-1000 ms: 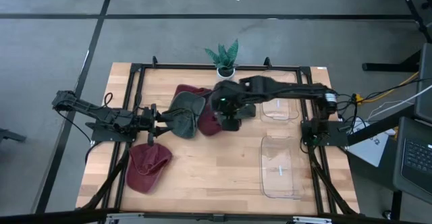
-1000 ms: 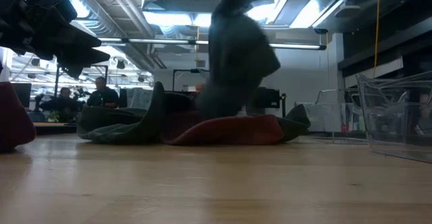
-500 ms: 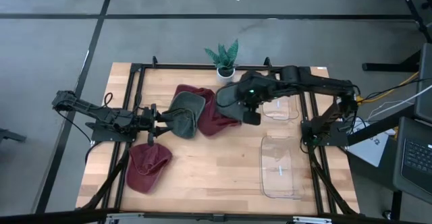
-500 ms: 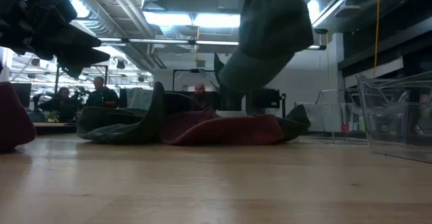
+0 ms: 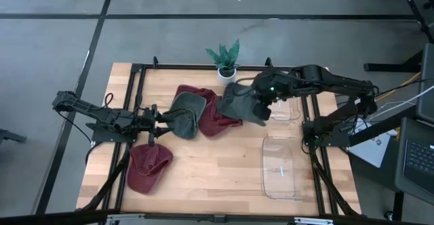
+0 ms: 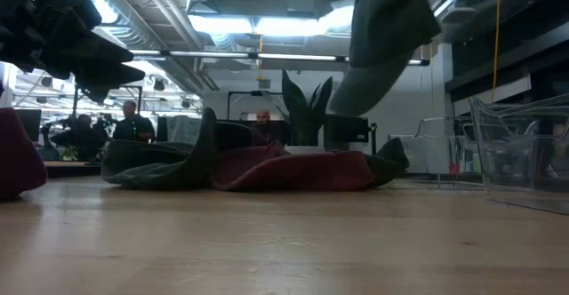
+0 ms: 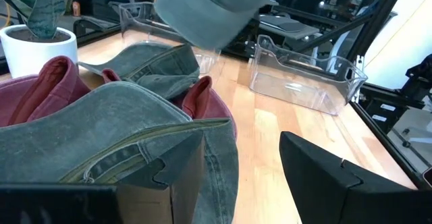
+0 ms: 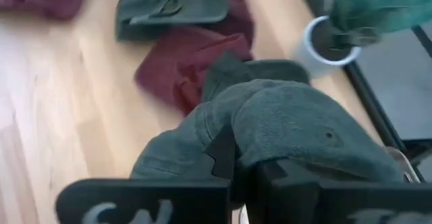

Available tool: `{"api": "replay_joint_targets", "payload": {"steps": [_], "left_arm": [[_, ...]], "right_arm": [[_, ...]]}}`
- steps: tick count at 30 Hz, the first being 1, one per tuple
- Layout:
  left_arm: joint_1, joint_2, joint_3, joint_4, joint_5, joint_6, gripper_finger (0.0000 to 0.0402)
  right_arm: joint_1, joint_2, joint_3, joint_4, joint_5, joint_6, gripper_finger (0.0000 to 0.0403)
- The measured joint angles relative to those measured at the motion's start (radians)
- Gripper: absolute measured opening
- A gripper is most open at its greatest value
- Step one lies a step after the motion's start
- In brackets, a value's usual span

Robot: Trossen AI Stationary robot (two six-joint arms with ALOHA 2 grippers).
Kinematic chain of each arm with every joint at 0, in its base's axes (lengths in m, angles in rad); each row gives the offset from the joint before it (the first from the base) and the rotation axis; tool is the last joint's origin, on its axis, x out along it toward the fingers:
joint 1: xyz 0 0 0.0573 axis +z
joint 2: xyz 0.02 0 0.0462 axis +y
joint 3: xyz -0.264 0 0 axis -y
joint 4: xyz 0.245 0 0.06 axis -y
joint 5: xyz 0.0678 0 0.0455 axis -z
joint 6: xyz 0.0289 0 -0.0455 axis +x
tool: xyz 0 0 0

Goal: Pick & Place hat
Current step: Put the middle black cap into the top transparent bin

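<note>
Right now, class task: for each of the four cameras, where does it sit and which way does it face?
High: overhead, facing straight down; both arms, wooden table.
Low: table height, facing level; lifted grey-green cloth hat.
Left wrist: on the left arm, over the left pincer, which is open beside another green hat.
Right wrist: on the right arm; the right pincer grips the lifted hat.
All four share that hat.

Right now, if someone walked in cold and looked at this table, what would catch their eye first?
Probably the grey-green hat dangling in mid-air from the right gripper, lifted off the table between the hat pile and the clear bins on the right. Next, the pile itself: a dark red hat and another grey-green hat heaped at centre-left, with the left gripper open beside them. A lone dark red hat lies near the front-left corner.
</note>
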Motion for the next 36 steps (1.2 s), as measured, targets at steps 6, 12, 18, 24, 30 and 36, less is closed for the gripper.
{"api": "replay_joint_targets", "payload": {"steps": [6, 12, 18, 24, 30, 36], "left_arm": [[0.0, 0.0, 0.0, 0.0, 0.0, 0.0, 0.019], [0.0, 0.0, 0.0, 0.0, 0.0, 0.0, 0.0191], [0.0, 0.0, 0.0, 0.0, 0.0, 0.0, 0.0189], [0.0, 0.0, 0.0, 0.0, 0.0, 0.0, 0.0191], [0.0, 0.0, 0.0, 0.0, 0.0, 0.0, 0.019], [0.0, 0.0, 0.0, 0.0, 0.0, 0.0, 0.019]], "right_arm": [[-0.053, -0.057, 0.0, -0.003, 0.007, 0.051, 0.0011], [-0.105, -0.132, 0.0, -0.051, 0.022, 0.053, 0.0011], [-0.123, -0.198, 0.0, -0.178, 0.114, 0.088, 0.0011], [-0.123, -0.244, 0.0, -0.292, 0.154, 0.114, 0.0011], [-0.124, -0.28, 0.0, -0.304, 0.154, 0.078, 0.0011], [-0.146, -0.279, -0.001, -0.304, 0.154, 0.084, 0.0011]]}}
